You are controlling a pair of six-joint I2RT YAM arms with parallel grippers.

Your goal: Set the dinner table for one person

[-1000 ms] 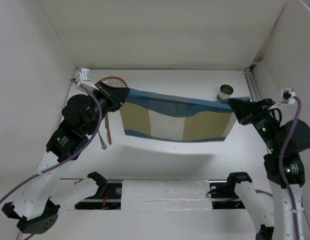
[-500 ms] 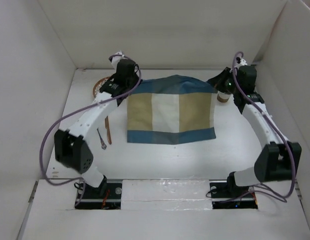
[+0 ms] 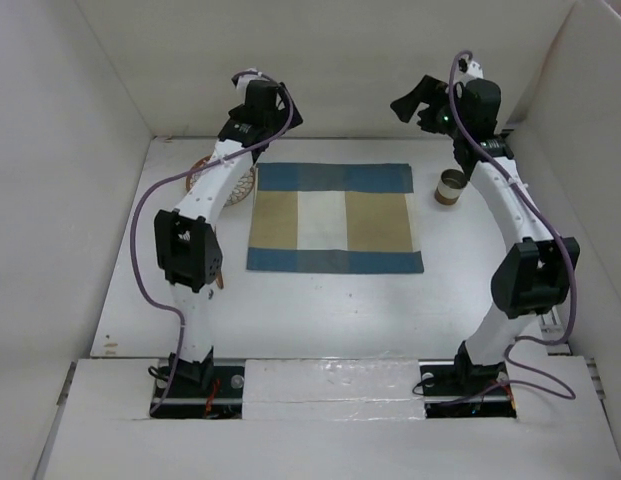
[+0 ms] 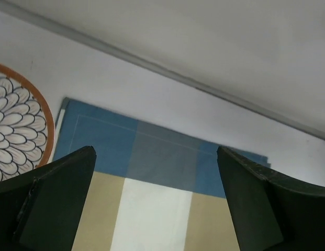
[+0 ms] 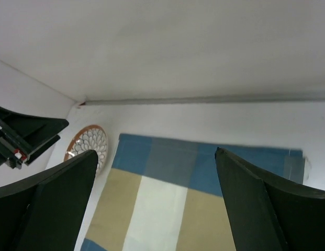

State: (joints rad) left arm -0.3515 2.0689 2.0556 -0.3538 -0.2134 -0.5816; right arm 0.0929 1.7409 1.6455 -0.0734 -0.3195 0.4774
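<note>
A large white dinner table [image 3: 320, 310], walled in white, stretched out beneath two robot arms that reached toward its far edge. A blue-and-beige checked placemat [image 3: 335, 218] lay flat near the table's middle, with an orange-rimmed, petal-patterned plate [image 4: 15, 130] just beside its far left corner and a small brown cup [image 3: 451, 186] near its far right corner. The left gripper [image 4: 156, 150] and the right gripper [image 5: 156, 151] both hung above the mat's far edge — fingers spread wide, gripping nothing.

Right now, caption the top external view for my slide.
Placemat lies flat on the table; left gripper and right gripper open.
</note>
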